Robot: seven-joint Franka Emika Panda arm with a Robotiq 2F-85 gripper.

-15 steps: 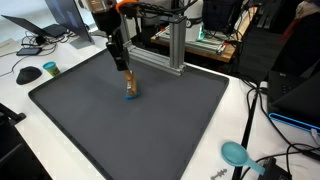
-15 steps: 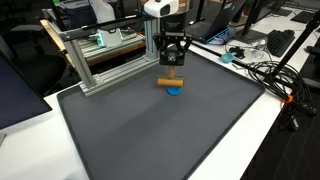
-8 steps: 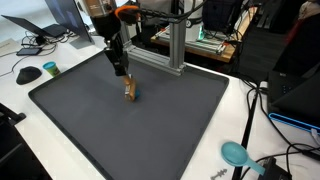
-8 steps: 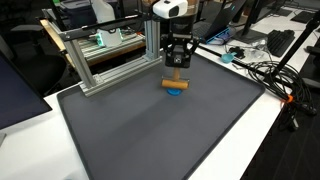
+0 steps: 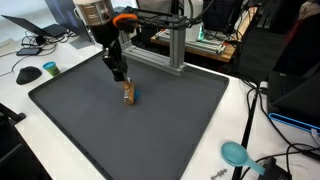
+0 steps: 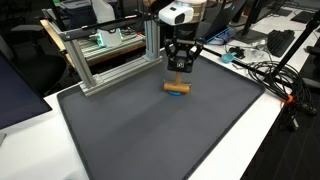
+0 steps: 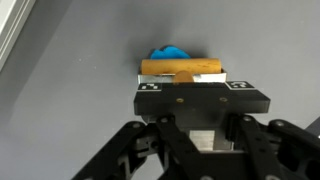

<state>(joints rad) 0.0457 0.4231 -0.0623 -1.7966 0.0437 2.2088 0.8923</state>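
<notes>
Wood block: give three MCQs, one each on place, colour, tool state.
1. Where is the block?
A) on the blue piece
B) in a cup
C) on a shelf
2. Colour of the mat?
A) white
B) dark grey
C) green
3. The tool is:
A) shut on the block
B) pressed on the mat
C) open above the block

Answers:
1. A, as the wrist view shows blue under the block.
2. B, as it is dark grey in both exterior views.
3. A, as the tool is shut on the block.
</notes>
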